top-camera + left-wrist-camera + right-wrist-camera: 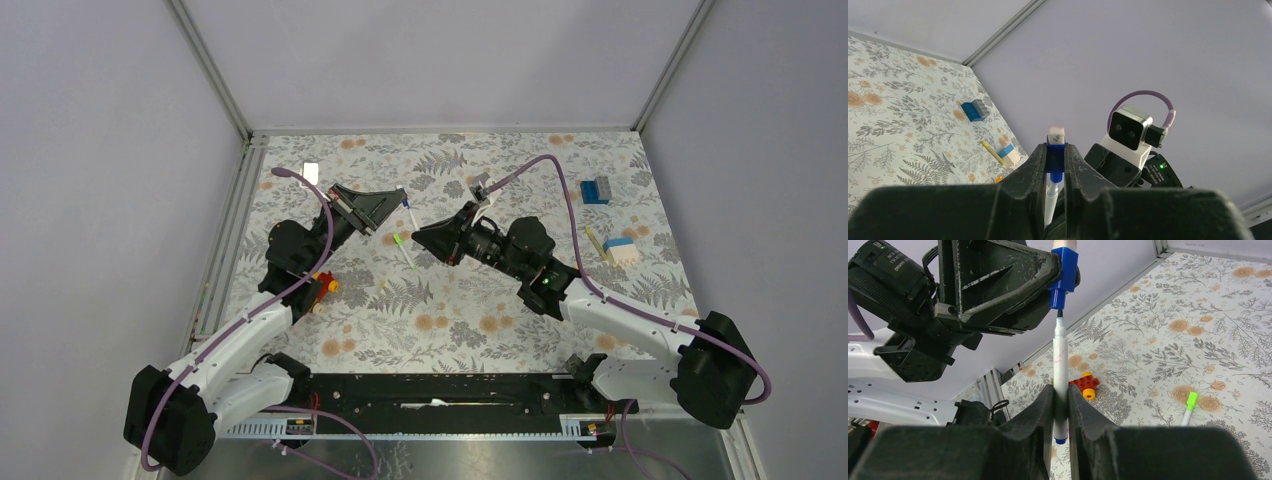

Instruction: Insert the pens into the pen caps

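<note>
Left hand (1054, 159): pinching the blue cap (1063, 271).
Right hand (1060, 405): pinching the white pen (1060, 357) low on its barrel.
Position: cap at 12 o'clock of the pen tip, nearly touching, above the worktop (1198, 315).
Handling: probably light, stiff and slick; hold mid-barrel.
</note>
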Action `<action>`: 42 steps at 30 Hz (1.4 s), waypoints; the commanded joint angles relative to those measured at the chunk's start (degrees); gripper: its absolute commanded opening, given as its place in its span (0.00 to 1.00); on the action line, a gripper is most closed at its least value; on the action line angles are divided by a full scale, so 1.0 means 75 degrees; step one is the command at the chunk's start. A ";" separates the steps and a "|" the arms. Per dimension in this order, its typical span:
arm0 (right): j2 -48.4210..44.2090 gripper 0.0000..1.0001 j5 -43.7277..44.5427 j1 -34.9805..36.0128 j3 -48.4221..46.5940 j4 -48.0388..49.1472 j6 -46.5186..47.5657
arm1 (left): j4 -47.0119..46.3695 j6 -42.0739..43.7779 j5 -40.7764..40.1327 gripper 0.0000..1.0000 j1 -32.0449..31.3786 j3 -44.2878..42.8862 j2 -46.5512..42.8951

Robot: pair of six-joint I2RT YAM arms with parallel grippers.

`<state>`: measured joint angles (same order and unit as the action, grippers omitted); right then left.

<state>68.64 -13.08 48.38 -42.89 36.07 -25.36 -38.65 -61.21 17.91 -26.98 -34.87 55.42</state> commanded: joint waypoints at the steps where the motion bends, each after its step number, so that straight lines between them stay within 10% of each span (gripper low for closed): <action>1: -0.0072 0.00 -0.0084 0.0030 -0.0259 0.0389 0.0020 | -0.0220 0.0228 -0.0153 0.00 0.0047 -0.0279 -0.0093; 42: 0.0071 0.00 0.0055 0.0030 -0.0375 0.0292 0.0123 | -0.0766 -0.0112 0.0195 0.00 0.0047 -0.0061 0.0148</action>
<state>69.28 -13.06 48.38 -42.92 36.32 -25.34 -40.62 -61.58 18.04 -26.89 -34.87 57.14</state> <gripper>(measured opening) 0.196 0.144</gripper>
